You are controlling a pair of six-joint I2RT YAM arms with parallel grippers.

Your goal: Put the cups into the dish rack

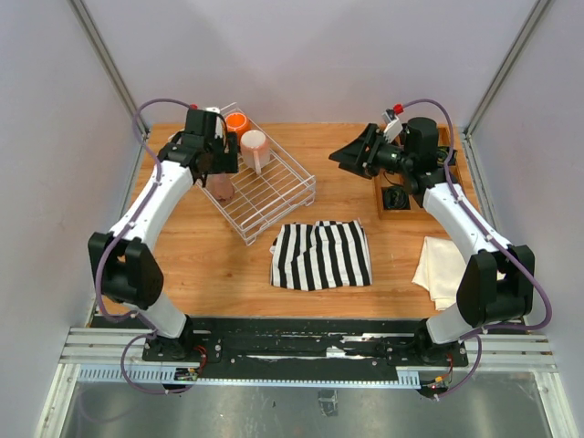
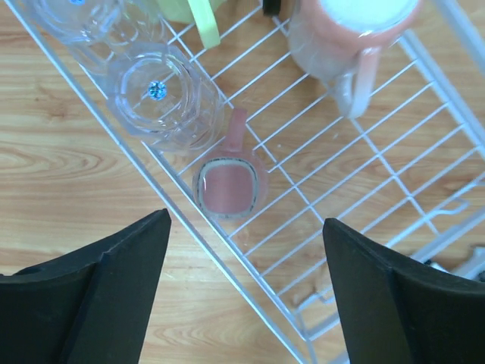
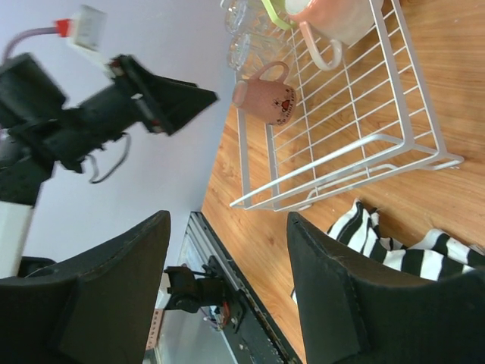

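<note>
The white wire dish rack stands at the back left. In it are the orange mug, the pale pink mug and the smaller dusty-pink mug. In the left wrist view the dusty-pink mug stands base up by the rack's rim, next to two clear tumblers, the yellow-green mug's handle and the pale pink mug. My left gripper is open and empty above the dusty-pink mug. My right gripper is open and empty, held high right of the rack.
A black-and-white striped cloth lies in front of the rack. A cream cloth lies at the right. A wooden compartment tray with a dark object sits under my right arm. Grey walls enclose the table.
</note>
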